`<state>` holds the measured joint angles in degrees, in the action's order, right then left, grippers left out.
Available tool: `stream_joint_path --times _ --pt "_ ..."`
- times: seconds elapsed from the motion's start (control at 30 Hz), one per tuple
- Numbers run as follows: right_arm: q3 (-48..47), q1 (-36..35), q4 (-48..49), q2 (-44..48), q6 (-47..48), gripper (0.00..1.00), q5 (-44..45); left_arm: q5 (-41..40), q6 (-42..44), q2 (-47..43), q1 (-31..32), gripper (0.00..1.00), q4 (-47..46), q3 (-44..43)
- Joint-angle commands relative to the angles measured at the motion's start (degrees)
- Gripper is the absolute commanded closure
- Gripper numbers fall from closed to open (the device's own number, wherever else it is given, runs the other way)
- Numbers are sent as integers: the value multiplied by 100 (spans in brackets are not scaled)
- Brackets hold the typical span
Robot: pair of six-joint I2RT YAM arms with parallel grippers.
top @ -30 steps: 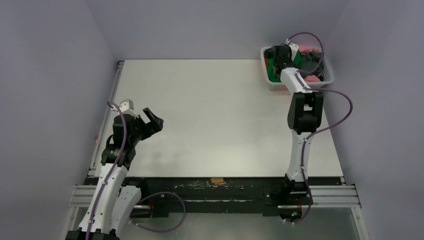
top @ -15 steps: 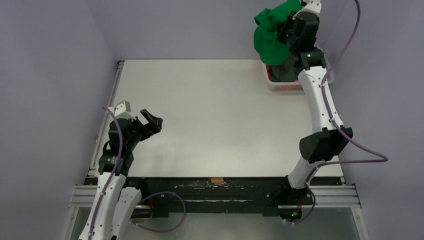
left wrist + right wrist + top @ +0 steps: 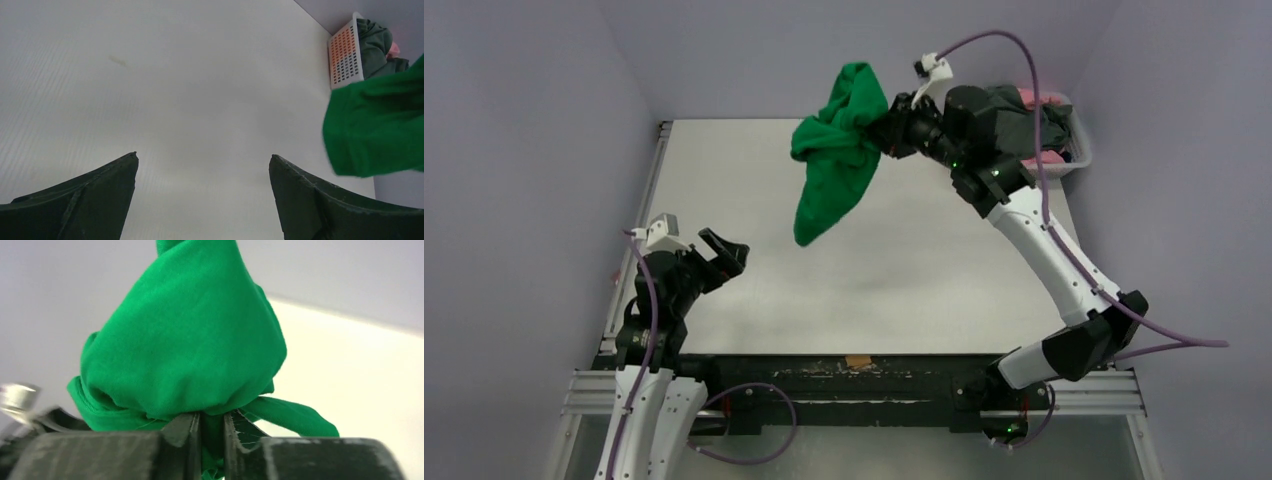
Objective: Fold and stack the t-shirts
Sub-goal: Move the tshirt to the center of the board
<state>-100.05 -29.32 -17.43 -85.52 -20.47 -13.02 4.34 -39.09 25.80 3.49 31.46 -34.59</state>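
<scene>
A bright green t-shirt (image 3: 834, 160) hangs bunched in the air over the far middle of the table, and my right gripper (image 3: 886, 128) is shut on it. In the right wrist view the green t-shirt (image 3: 190, 345) bulges above the closed fingers (image 3: 186, 432), a pinch of cloth between them. A dark grey t-shirt (image 3: 1014, 110) and a pink one (image 3: 1049, 158) lie in the white basket (image 3: 1079, 150) at the far right corner. My left gripper (image 3: 724, 250) stands open and empty over the near left of the table. From its wrist the green t-shirt (image 3: 380, 130) shows at right.
The white table (image 3: 874, 290) runs between purple walls. The slatted basket (image 3: 344, 55) sits in the far right corner against the wall. A metal rail (image 3: 854, 385) with the arm bases runs along the near edge.
My right arm lifted the green t-shirt out of the basket, then swung it left and out over the table. The left arm shifted only slightly.
</scene>
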Motion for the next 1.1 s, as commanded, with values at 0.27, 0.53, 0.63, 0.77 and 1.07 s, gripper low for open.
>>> stream_joint_path --times 0.27,0.53,0.63,0.77,1.07 --pt "3994 102 -649 1396 -598 13 4443 983 -547 656 6 0 -34 383" --pt "5355 102 277 2237 -638 13 3425 1228 -755 1588 1347 0 -1147 986" --pt "5530 102 330 2147 -697 14 3131 1051 -496 2147 1563 0 -1290 702" --pt "5732 111 639 1831 -1017 14 3361 501 -124 3050 1563 0 -1434 19" --pt "5127 447 937 226 -1187 16 3324 1296 686 6003 1567 12 -1841 -1730"
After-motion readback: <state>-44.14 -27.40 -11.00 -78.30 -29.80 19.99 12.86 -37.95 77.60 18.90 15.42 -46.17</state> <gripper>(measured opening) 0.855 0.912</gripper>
